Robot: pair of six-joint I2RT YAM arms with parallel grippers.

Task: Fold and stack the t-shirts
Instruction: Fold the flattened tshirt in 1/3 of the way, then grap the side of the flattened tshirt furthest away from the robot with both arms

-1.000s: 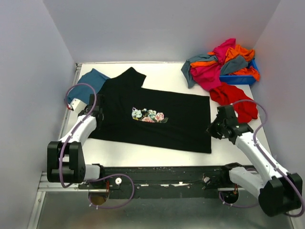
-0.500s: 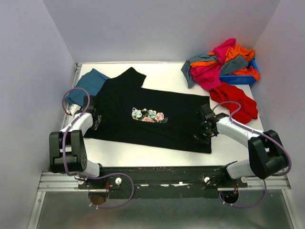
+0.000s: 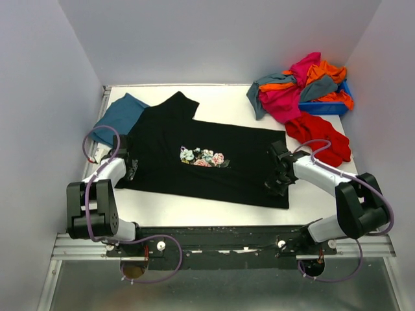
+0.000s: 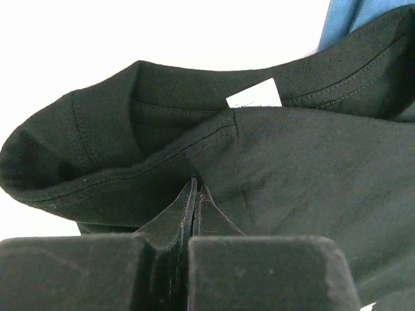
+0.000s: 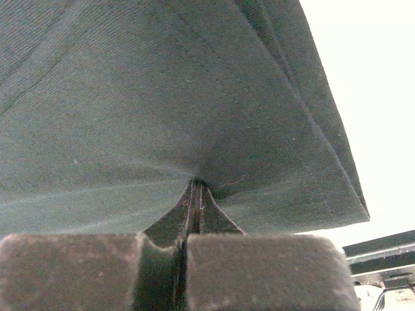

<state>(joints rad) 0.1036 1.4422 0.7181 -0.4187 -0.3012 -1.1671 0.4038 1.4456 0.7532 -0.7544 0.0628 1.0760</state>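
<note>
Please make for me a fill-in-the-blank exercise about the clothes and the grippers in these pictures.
The left gripper and the right gripper both pinch the black cloth t-shirt, whose chest print shows ___.
The plain teal-blue cloth t-shirt lies at the far ___ corner of the white table.
The red cloth t-shirt lies beside a small plastic bin of ___ colour.
Missing words: flowers; left; blue.

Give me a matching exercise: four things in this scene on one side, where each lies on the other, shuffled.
Things:
1. black t-shirt
2. teal-blue t-shirt
3. red t-shirt
4. blue bin

Places:
a. far right corner
b. far left side
c. spread flat in the middle
d. right side, just nearer than the bin

Pairs: 1-c, 2-b, 3-d, 4-a
</note>
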